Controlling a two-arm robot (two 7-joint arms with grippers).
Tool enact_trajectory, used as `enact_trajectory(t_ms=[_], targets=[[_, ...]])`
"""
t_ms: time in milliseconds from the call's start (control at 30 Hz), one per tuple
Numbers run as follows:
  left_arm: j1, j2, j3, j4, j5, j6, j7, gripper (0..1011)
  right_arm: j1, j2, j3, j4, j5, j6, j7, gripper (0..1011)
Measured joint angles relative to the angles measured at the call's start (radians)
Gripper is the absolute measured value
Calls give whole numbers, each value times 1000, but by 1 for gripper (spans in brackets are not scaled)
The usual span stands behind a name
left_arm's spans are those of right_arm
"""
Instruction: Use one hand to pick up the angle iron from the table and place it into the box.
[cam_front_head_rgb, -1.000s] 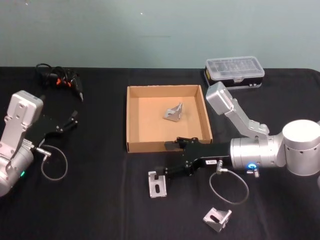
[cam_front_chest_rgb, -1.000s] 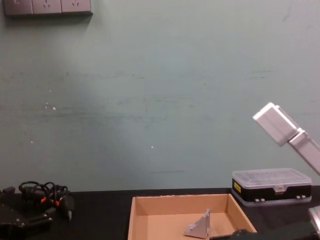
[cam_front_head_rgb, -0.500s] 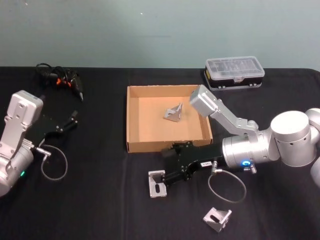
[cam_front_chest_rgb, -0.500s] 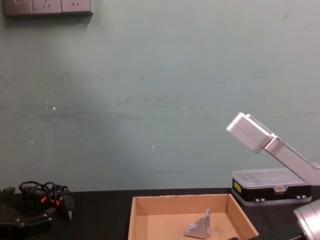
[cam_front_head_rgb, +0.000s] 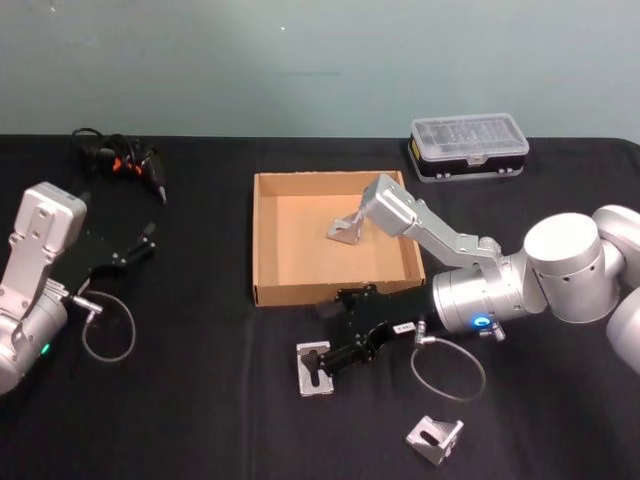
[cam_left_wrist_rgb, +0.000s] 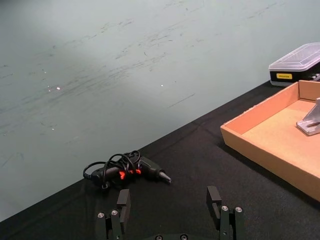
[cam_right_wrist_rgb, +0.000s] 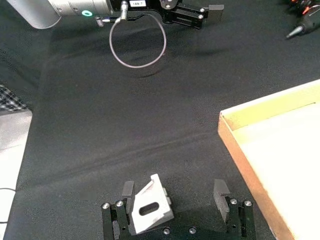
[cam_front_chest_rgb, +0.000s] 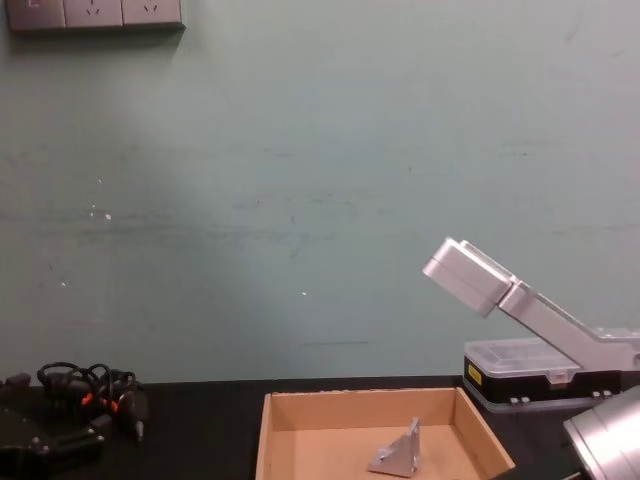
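The right hand (cam_front_head_rgb: 328, 335) is down at the table (cam_front_head_rgb: 200, 400), just in front of the box (cam_front_head_rgb: 262, 240). Its jaws are spread wide and grip nothing. The angle iron (cam_front_head_rgb: 313, 368) lies on the black top between its two fingers (cam_right_wrist_rgb: 220, 191) (close against one, well off the other). The left gripper (cam_front_head_rgb: 140, 245) sits parked at the table's left side, its jaws also apart.

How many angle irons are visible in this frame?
3 angle irons: one in the box, one inside the open right gripper, one on the table nearer the robot.
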Motion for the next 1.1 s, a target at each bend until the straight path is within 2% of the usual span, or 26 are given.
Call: enact_trajectory(t_ms=[467, 767, 1100], targets=[[0, 0, 0, 0, 0, 0, 0, 1000, 40, -42, -39, 81, 9, -21, 21, 1003], [0, 0, 0, 0, 0, 0, 0, 1000, 29, -22, -41, 51, 17, -9, 11, 1003], [0, 0, 0, 0, 0, 0, 0, 1000, 29, -23, -39, 51, 16, -10, 9, 980]])
